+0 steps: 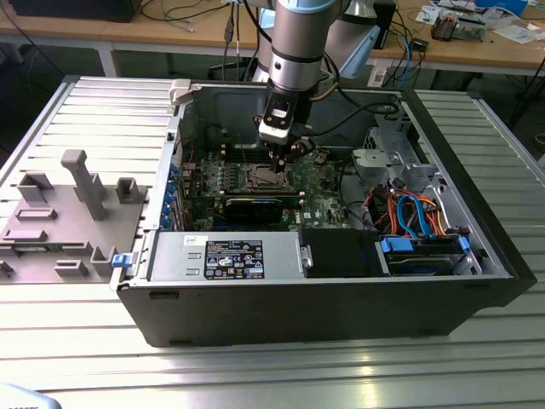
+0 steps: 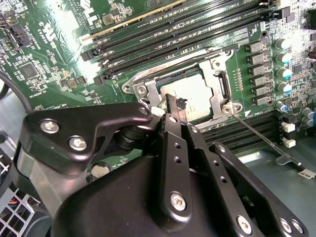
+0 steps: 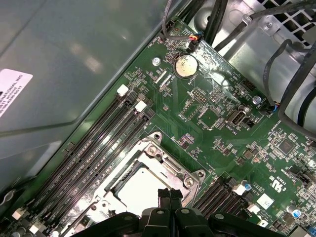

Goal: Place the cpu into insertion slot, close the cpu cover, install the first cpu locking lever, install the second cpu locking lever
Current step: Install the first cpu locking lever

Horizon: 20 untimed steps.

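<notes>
In the exterior view, starting from its left, a grey fixture tray (image 1: 68, 213) is being carried by the ribbed metal table (image 1: 255, 375), just beside the open computer case (image 1: 324, 315). Inside the case, a labelled power supply (image 1: 226, 256) is being shown along the near wall, with the green motherboard (image 1: 328, 183) lying behind it. The insertion slot (image 1: 262, 176) is being shown amid the board, and the gripper (image 1: 285, 155) is being held by the arm (image 1: 298, 43) just over it. Further to the exterior view's right, orange and blue cables (image 1: 409, 209) and a blue-trimmed drive cage (image 1: 421, 251) are being housed.

In both wrist views the gripper's fingers (image 2: 174, 106) are being pressed together, with nothing seen between them. The cpu (image 2: 195, 91) is being held in the insertion slot, and its pale top is showing through the cpu cover (image 2: 219, 81), which is lying flat around it. The fingertips are being held at the cover's edge — whether they are touching it cannot be told. In the second wrist view a thin locking lever (image 2: 261, 136) is being shown slanting away from the insertion slot's corner, apart from the frame. In the first wrist view, long memory slots (image 3: 94, 153) are being shown beside the insertion slot — and a coin battery (image 3: 185, 65) farther along the board.
</notes>
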Motion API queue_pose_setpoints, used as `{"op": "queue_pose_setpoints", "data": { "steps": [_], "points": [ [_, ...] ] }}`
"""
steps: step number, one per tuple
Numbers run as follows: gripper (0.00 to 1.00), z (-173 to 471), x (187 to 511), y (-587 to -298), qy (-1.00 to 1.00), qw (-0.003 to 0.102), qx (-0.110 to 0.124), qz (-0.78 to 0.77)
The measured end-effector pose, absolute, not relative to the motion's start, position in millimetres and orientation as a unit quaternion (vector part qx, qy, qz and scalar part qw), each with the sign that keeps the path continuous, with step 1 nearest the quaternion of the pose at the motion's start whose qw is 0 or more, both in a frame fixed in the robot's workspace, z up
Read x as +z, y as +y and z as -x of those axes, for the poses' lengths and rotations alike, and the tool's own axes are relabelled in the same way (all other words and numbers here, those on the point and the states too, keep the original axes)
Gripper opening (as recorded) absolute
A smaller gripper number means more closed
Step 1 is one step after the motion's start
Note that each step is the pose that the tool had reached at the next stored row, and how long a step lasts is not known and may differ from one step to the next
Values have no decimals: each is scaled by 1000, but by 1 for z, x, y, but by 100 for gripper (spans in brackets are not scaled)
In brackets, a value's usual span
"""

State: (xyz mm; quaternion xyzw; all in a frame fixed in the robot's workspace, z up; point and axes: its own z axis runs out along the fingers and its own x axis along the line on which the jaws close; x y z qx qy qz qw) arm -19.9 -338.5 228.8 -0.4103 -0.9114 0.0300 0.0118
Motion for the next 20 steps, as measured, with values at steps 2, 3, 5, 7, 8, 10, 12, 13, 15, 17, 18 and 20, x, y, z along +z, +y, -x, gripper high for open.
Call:
{"op": "queue_pose_setpoints", "data": {
  "steps": [2,3,5,7,8,10,12,13,15,17,18,20],
  "points": [
    [11,20,229,-339,-912,12,30,410],
    [11,20,229,-339,-912,12,30,409],
    [11,20,229,-339,-912,12,30,409],
    [11,20,229,-339,-913,12,30,407],
    [11,20,229,-339,-913,12,30,407],
    [11,20,229,-339,-913,12,30,406],
    [11,20,229,-339,-914,12,30,404],
    [11,20,229,-339,-914,12,30,404],
    [11,20,229,-339,-916,11,30,399],
    [11,20,229,-339,-918,11,30,395],
    [11,20,229,-339,-918,11,30,395],
    [11,20,229,-339,-919,11,30,394]
  ]
}}
